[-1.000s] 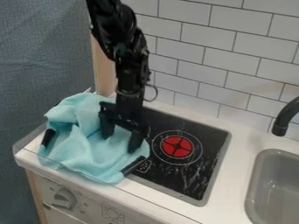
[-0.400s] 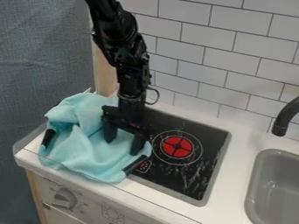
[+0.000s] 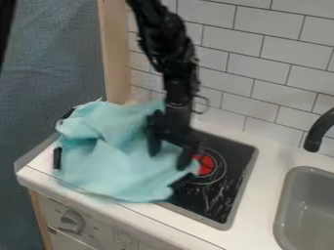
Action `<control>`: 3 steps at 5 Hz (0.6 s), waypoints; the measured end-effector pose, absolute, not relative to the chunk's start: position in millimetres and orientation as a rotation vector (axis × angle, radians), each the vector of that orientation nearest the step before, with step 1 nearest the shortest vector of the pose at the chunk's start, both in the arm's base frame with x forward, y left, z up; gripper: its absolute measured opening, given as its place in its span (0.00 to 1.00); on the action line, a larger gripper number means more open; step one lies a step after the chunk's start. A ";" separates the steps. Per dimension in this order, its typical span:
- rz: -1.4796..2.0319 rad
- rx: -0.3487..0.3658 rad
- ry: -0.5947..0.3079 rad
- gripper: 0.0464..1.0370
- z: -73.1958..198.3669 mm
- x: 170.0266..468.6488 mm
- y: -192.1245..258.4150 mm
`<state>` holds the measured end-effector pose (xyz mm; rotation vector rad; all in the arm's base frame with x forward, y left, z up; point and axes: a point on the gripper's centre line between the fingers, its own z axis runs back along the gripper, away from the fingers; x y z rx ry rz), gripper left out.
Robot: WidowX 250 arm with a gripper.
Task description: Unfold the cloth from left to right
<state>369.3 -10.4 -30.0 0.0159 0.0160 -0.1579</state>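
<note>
On the stove [image 3: 229, 193], the cloth [image 3: 117, 163] lies beneath the fingers [image 3: 186, 158].

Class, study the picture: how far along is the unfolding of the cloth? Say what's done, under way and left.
Done: the cloth reaches right, over the edge of the red burner.
Under way: the gripper is at the cloth's right part, fingers apart.
Left: folds remain on the left side, so it probably needs more spreading and flattening.
</note>
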 end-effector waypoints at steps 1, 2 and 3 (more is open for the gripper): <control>-0.209 0.010 0.025 0.96 -30.1 374.3 -35.9; -0.257 0.004 0.026 0.96 -31.7 378.5 -57.9; -0.324 -0.013 0.033 0.96 -31.5 378.7 -85.7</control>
